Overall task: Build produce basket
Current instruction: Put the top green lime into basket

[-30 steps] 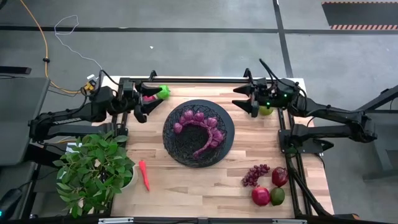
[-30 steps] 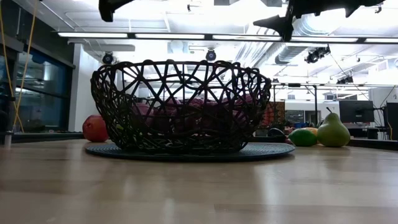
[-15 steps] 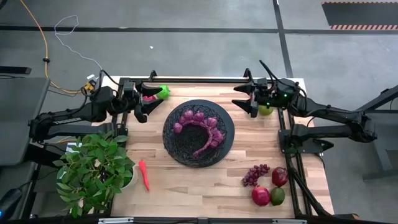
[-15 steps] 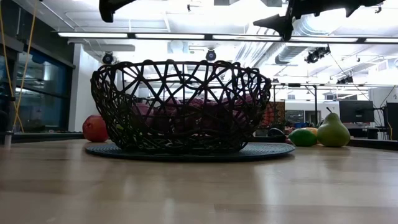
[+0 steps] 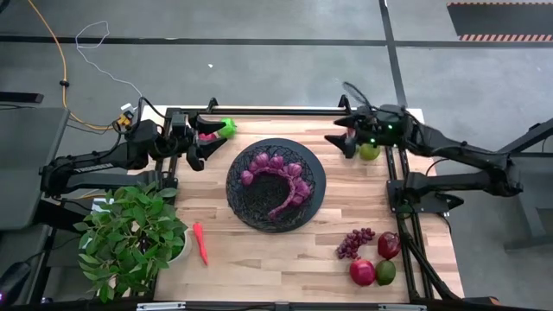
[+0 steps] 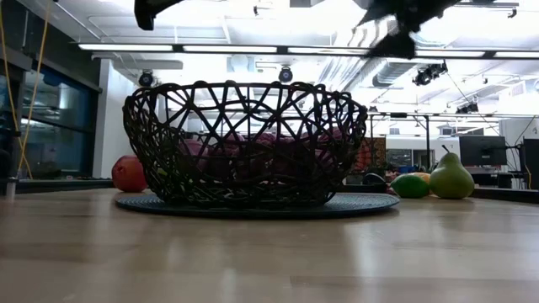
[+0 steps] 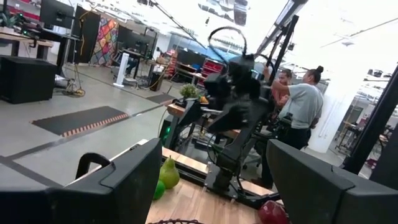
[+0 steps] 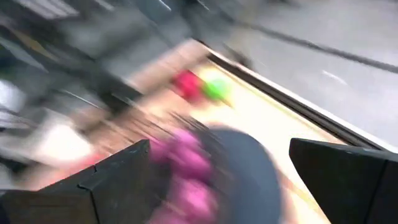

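Hovering apart, both my jaws look empty: right gripper (image 5: 343, 141) near a green pear (image 5: 370, 152), seemingly spread. Round purple things lie in the basket (image 5: 318, 180).

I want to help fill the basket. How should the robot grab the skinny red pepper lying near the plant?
Probably from straight above, across its narrow middle. The pepper lies flat on the bare table, long and slim, so fingers set either side of its width should close easily. The plant crowds one side, so coming down from above looks safer than sliding in sideways.
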You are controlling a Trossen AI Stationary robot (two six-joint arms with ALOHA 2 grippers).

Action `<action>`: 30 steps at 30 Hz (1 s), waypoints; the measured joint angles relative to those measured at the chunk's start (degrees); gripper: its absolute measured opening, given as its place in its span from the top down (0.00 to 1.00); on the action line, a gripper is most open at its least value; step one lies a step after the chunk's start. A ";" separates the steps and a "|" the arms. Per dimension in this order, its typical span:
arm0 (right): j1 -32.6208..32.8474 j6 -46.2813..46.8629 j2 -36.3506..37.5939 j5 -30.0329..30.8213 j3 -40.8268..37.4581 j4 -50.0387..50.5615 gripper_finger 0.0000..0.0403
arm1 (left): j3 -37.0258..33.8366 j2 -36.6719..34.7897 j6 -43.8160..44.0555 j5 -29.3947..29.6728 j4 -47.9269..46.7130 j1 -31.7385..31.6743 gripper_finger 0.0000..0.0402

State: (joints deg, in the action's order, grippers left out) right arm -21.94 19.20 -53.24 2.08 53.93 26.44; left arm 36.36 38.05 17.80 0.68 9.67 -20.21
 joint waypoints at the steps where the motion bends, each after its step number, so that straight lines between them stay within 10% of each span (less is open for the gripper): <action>1: -0.57 -0.20 -1.39 2.22 2.37 5.80 0.09 | 0.00 0.03 0.00 0.01 0.00 0.00 0.30; 9: -8.37 -2.34 -14.93 8.46 9.82 31.89 0.09 | 0.00 0.06 0.12 0.17 0.00 0.00 0.30; 30: -12.59 -13.29 -43.96 11.40 9.86 33.23 0.09 | 0.02 0.06 0.01 1.51 0.00 0.00 0.30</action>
State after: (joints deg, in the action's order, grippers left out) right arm -34.52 5.91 -97.20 13.49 63.79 59.67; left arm 36.38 38.11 17.82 2.19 9.67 -20.21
